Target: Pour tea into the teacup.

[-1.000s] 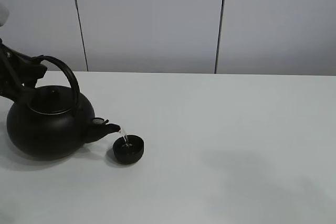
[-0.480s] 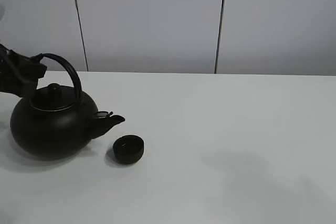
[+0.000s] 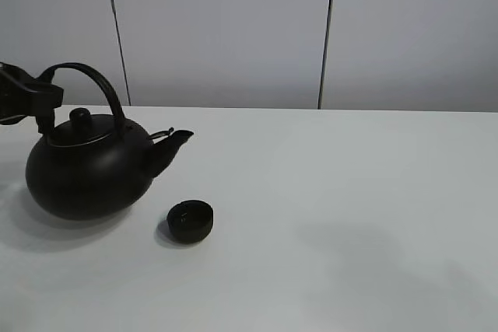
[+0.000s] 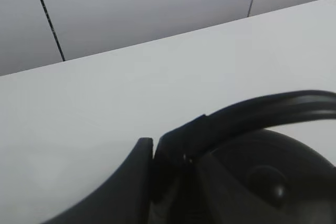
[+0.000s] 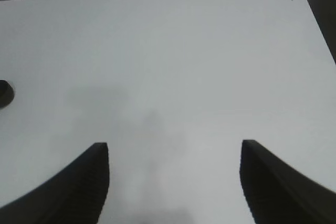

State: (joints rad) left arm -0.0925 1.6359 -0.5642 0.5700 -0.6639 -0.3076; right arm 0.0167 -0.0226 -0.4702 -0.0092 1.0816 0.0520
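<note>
No readable text, labels, brands or numbers anywhere.

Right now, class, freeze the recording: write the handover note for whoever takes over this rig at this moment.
Claws: left claw shut on the handle of the kettle; right claw open, empty, over bare table.
Things: kettle upright, no stream at its spout; teacup on the table, apart from the kettle, nearer the camera than the spout.
Done: a second ago tea ran into the teacup; the kettle has since tipped back.
Left: check the fill, which is unclear from here, then set the kettle down.
</note>
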